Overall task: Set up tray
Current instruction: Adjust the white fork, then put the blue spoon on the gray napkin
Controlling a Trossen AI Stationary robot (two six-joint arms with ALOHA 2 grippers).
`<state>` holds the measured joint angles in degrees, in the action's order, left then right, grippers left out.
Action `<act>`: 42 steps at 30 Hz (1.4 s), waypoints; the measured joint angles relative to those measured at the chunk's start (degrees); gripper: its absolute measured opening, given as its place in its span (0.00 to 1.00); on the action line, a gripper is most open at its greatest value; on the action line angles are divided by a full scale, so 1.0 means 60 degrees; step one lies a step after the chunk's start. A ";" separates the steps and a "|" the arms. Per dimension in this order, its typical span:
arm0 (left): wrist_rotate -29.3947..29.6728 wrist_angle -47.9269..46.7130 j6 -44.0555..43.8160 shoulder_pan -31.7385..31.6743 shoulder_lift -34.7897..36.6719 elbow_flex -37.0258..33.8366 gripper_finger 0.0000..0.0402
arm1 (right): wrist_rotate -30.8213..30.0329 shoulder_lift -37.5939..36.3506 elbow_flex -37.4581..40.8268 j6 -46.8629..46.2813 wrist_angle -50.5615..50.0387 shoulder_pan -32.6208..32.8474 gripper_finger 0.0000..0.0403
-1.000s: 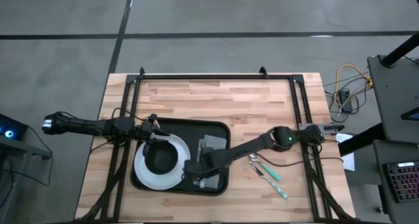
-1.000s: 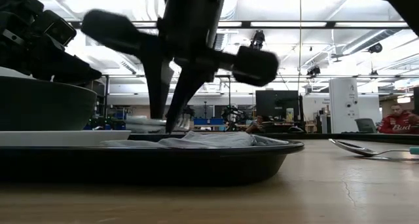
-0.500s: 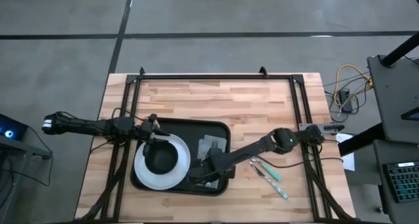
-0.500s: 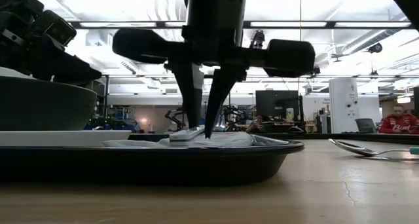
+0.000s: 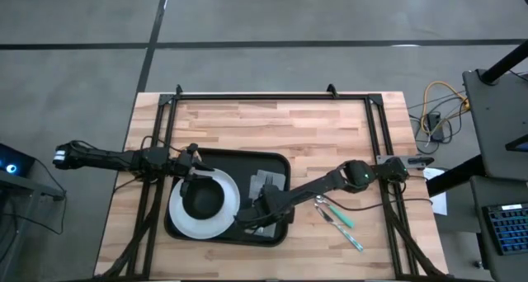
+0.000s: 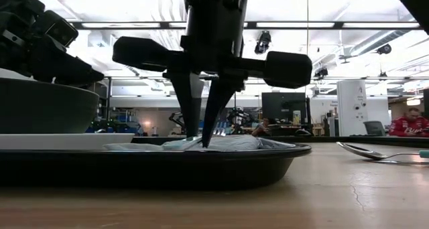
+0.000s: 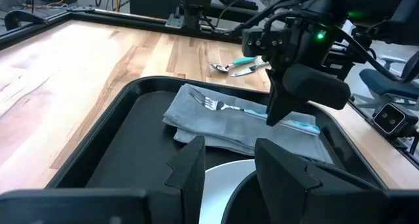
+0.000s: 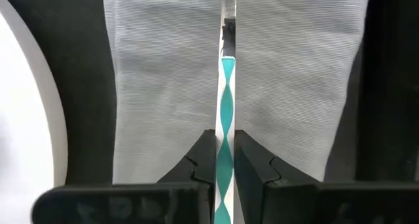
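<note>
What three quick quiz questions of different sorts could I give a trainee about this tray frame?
1. True or false: the fork lies on the grey napkin inside the tray.
2. Which hand is shut on the fork's teal handle? A) left hand B) right hand
3. Fill in: the dark bowl sits on the white ___.

Key
1. True.
2. B. The right hand pinches the handle over the napkin; the left hand is open at the bowl's rim.
3. plate. A spoon and another teal-handled utensil lie on the table beside the tray.
</note>
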<state>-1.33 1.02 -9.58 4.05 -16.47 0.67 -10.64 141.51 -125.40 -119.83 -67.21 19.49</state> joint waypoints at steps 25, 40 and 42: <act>0.0002 0.0000 0.0000 -0.0003 0.0000 0.0000 0.29 | -0.0007 -0.0004 0.0691 0.0043 0.0899 -0.0084 0.22; 0.0000 0.0001 0.0000 -0.0001 -0.0002 0.0000 0.29 | 0.0029 -0.0071 0.0486 0.0452 0.0725 -0.0087 0.25; -0.0002 0.0003 0.0000 0.0001 -0.0004 0.0000 0.29 | 0.0029 -0.0084 0.0468 0.0470 0.0715 -0.0087 0.24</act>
<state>-1.34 1.04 -9.58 4.05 -16.49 0.67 -10.46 141.01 -122.59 -117.01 -62.92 18.96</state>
